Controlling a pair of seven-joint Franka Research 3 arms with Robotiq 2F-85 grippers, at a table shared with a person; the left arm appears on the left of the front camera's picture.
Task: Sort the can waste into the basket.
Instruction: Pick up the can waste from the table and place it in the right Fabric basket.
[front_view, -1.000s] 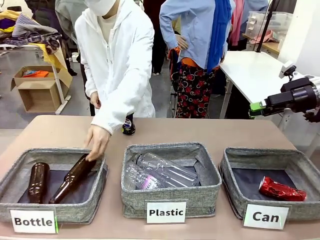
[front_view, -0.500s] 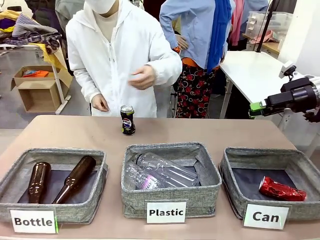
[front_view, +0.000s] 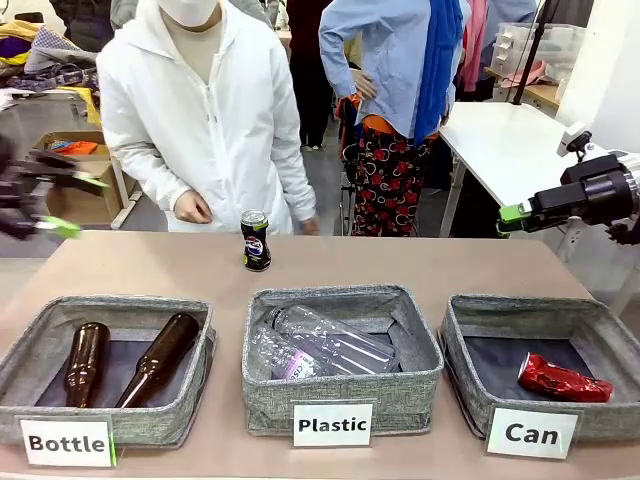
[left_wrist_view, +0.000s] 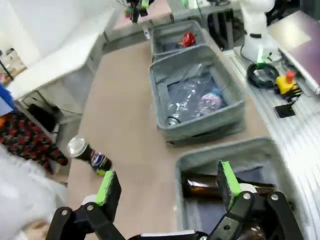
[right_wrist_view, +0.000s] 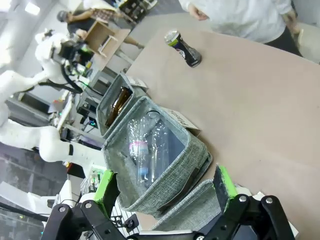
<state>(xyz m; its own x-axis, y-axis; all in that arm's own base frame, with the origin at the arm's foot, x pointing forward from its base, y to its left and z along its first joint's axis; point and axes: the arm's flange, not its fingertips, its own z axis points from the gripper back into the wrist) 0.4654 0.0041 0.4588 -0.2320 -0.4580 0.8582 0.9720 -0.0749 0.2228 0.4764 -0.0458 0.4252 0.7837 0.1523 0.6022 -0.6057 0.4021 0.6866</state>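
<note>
The red can (front_view: 565, 380) lies in the Can bin (front_view: 545, 305), front right. Beyond, the black can (front_view: 256, 241) stands upright on the tabletop (front_view: 450, 265). The left hand (front_view: 78, 205) and right hand (front_view: 510, 222) gape empty. The left, nearer, should probably straddle the can mid-body, close squarely and lift clear of the bin rims. A second ago the person leaned over the Bottle bin; now they stand back, and the left hand has swung in.

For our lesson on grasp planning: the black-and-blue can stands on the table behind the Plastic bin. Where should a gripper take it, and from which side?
Likely best: grip the can round its straight middle wall, fingers level, coming in from the robot's side. It stands upright with bare table around it, and the person's hand is at the far edge.
</note>
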